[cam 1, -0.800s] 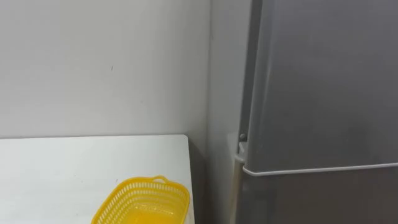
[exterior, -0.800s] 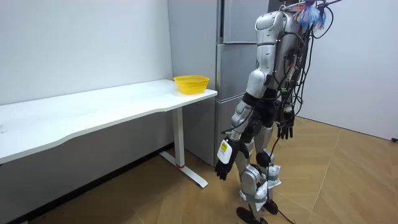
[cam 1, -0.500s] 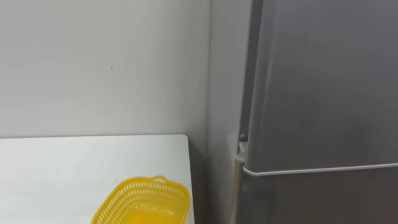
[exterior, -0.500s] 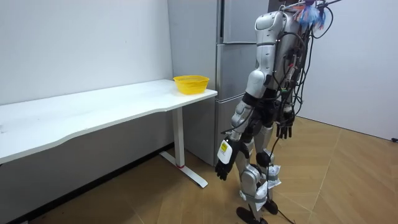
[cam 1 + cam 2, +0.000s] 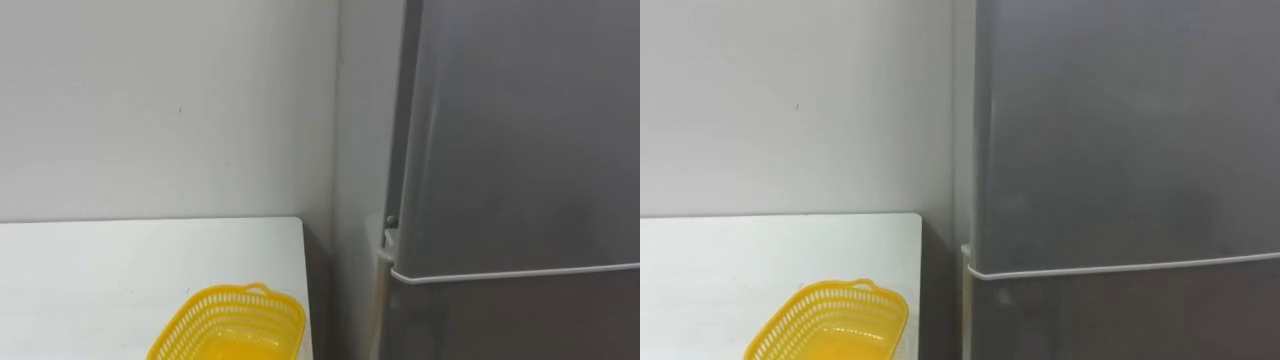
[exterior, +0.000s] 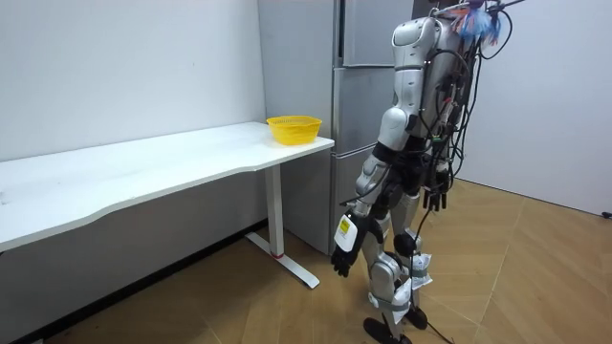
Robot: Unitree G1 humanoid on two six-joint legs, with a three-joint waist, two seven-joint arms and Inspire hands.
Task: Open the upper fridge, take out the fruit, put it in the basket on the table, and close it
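The fridge (image 5: 520,130) is standing closed right in front of the robot. Its grey upper door (image 5: 1120,130) is sitting flush, so whatever is inside is hidden behind it. A pale strip (image 5: 520,271) is marking the seam, and below it the lower door (image 5: 520,320) is running out of the bottom of the eye views. The upper door's top and right side are getting cut off as well. On the fridge's left edge, just above the seam, a small dark fitting (image 5: 390,220) is showing, too small to make out.

To the left of the fridge, a yellow basket (image 5: 232,320) is sitting near the closest corner of the white table (image 5: 100,270), apart from the fridge's side. Its mesh bottom is looking bare as far as it shows, and its near part is being clipped by the frame. A plain wall (image 5: 160,100) is rising behind the table and meeting the fridge's side.

In the room view the robot is standing upright on the wooden floor (image 6: 497,277), facing the fridge, with both arms hanging down. The left hand (image 6: 342,260) is dangling low on the table side of the fridge, fingers relaxed and holding nothing. The right hand (image 6: 436,199) is hanging at hip height on the far side from the table, fingers loose and pointing down, holding nothing either.
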